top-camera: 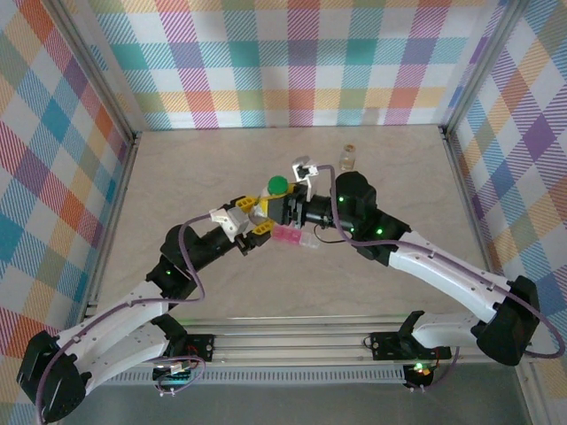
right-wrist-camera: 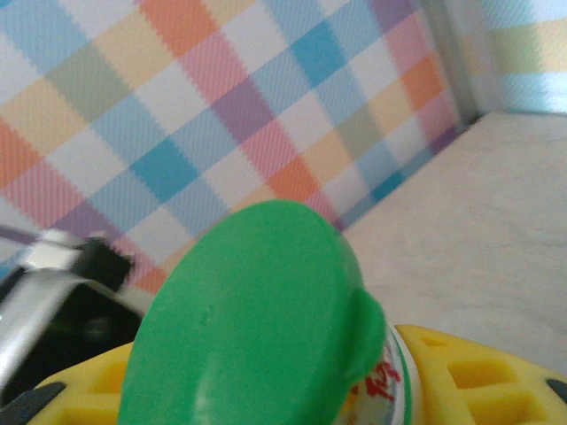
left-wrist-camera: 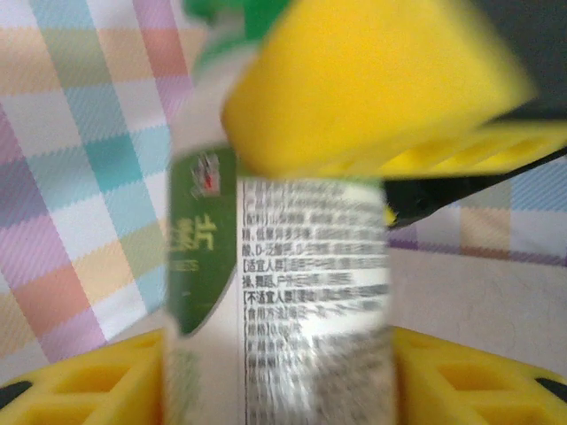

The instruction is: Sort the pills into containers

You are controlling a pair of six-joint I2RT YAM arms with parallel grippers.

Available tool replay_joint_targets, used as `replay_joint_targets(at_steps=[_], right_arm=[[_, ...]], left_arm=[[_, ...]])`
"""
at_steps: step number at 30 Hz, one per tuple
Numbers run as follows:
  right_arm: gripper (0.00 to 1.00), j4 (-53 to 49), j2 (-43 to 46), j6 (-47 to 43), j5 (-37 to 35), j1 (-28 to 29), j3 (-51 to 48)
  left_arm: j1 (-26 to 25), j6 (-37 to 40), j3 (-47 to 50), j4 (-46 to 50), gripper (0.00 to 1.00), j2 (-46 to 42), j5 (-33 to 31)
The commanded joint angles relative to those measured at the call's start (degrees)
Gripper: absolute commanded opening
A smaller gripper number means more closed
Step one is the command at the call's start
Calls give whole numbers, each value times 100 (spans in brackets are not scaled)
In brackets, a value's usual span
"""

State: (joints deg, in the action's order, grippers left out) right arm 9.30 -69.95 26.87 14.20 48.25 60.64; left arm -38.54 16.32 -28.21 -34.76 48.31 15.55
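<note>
Beige marbled tabletop (top-camera: 221,168) enclosed at nine, twelve and three o'clock by plaid-patterned walls (top-camera: 292,53) mounted on aluminium posts (top-camera: 99,80), with a slotted aluminium rail (top-camera: 292,341) along its six o'clock edge.

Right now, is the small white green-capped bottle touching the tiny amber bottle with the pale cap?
Apart. Top view: amber bottle stands alone near the back wall, bare table between it and the white bottle.

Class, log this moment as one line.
small white plastic bottle with green cap | left claw: flanks body, grip unclear | right claw: grips body below cap
</note>
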Motion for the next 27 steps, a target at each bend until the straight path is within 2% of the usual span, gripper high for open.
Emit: replay_joint_targets(at_steps=[1,7,11,19,27], right_arm=[[24,74,135,206,-562,-160,-52],[24,331,138,334,-488,-151,-113],[24,415,114,323,-444,-158,-34],[23,620,11,542,-78,-158,267],[23,985,-197,1015,219,-123,290]], left_arm=[[-13,94,21,-761,60,-252,-58],[-30,115,-1,-706,63,-220,22],[-65,176,-11,-624,73,-92,59],[-73,120,71,-1094,75,226,-74],[-73,189,-9,-1180,72,392,-199]])
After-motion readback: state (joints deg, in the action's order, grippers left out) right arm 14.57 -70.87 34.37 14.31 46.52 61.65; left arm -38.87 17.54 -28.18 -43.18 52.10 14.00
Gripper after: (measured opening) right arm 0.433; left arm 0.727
